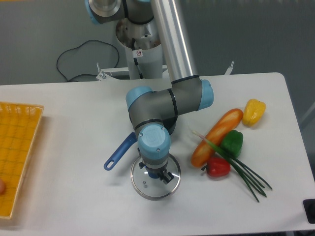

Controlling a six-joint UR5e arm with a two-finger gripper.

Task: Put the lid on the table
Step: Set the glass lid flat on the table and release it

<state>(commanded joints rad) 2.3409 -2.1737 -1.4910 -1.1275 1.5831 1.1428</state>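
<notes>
The lid (143, 183), round clear glass with a metal rim and a small vent hole, lies flat just in front of the arm's wrist, low over the white table (69, 201). Whether it touches the table I cannot tell. My gripper (156, 173) points straight down over the lid's centre, its fingers shut on the blue knob, which the wrist mostly hides. The saucepan is hidden beneath the arm; only its blue handle (119, 152) sticks out to the left, close behind the lid.
To the right lie an orange bread loaf (217, 136), a yellow pepper (254, 111), a green pepper (232, 142), a red pepper (218, 167) and green onions (248, 177). A yellow woven tray (17, 152) sits at the left edge.
</notes>
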